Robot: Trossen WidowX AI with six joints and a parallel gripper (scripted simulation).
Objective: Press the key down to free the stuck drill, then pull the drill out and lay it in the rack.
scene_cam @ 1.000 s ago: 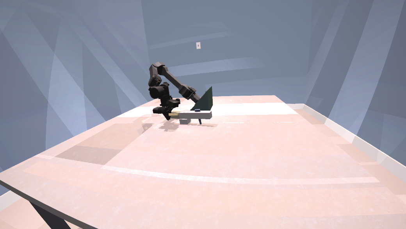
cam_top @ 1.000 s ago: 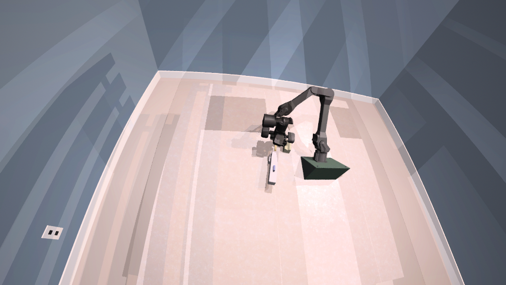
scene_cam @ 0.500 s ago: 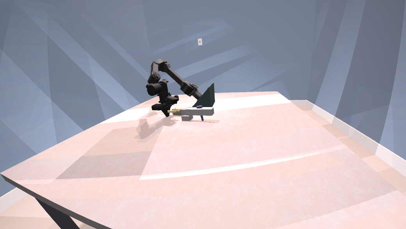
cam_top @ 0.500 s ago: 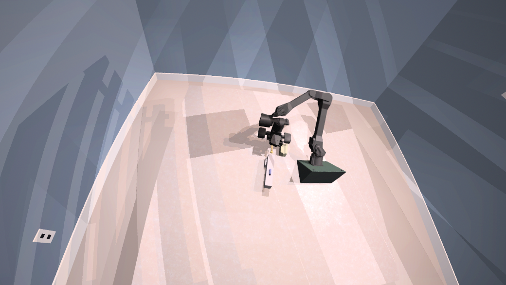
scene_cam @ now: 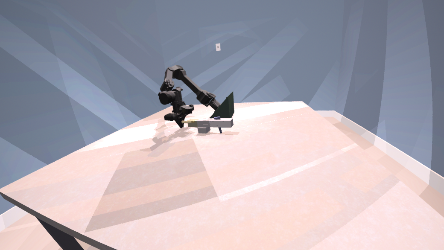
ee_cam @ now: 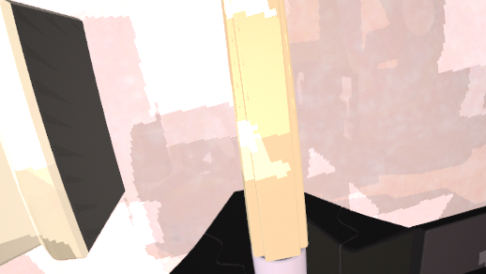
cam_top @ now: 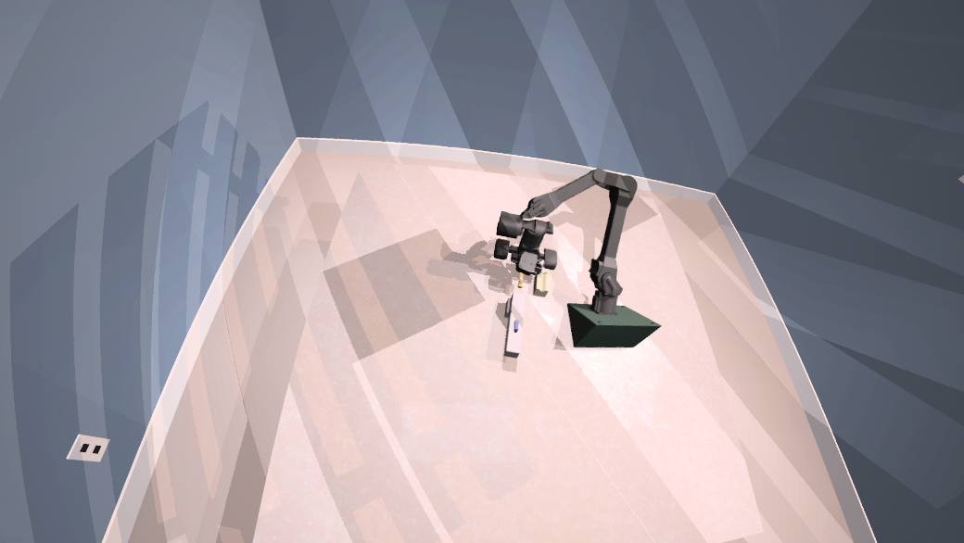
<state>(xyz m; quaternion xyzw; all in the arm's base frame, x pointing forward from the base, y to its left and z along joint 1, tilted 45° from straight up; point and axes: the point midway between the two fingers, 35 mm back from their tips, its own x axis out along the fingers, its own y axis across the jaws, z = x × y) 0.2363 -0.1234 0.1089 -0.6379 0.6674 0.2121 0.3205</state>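
The yellow drill (cam_top: 520, 280) (scene_cam: 184, 122) (ee_cam: 265, 80) has a lavender butt end. My gripper (cam_top: 526, 271) (scene_cam: 181, 126) (ee_cam: 259, 199) is shut on the drill near that end and holds it roughly level above the table. In the top view its far end appears just short of the long grey block (cam_top: 513, 336) (scene_cam: 224, 123); in the wrist view that end runs out of the picture at the top. The blue key (cam_top: 516, 326) (scene_cam: 217, 117) sits on the block. The cream rack (cam_top: 542, 283) with dark sides stands beside the drill, at left in the wrist view (ee_cam: 70, 122).
The arm's dark green wedge base (cam_top: 615, 334) (scene_cam: 228, 107) stands to the right of the block and rack in the top view. A small grey support (scene_cam: 203, 129) is under the block. The table's edge (scene_cam: 62, 220) shows at lower left in the exterior view.
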